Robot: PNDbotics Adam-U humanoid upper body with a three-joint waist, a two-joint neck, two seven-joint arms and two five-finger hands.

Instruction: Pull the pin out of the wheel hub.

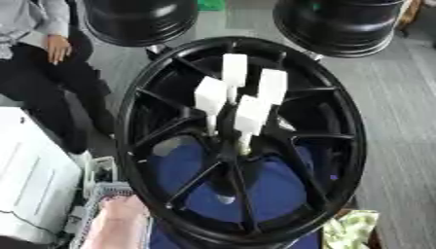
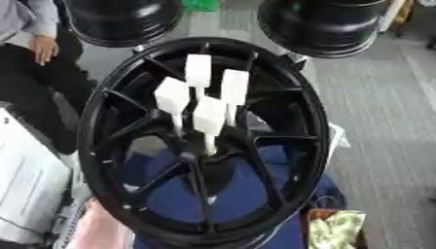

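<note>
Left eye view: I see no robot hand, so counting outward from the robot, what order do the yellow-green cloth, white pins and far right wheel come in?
1. yellow-green cloth, lower right.
2. white pins, centre.
3. far right wheel, top right.

Black hub (image 1: 136,126) w/ white pins (image 1: 234,68), blue cloth (image 1: 281,189) under, grey floor (image 1: 400,121), yellow-green rag (image 1: 354,228), pink cloth (image 1: 119,223).

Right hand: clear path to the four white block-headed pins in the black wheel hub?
Probably yes. The white block-headed pins stand proud of the black spoked wheel hub with nothing over them. Neither robot hand is in view, so its start is unknown.
</note>
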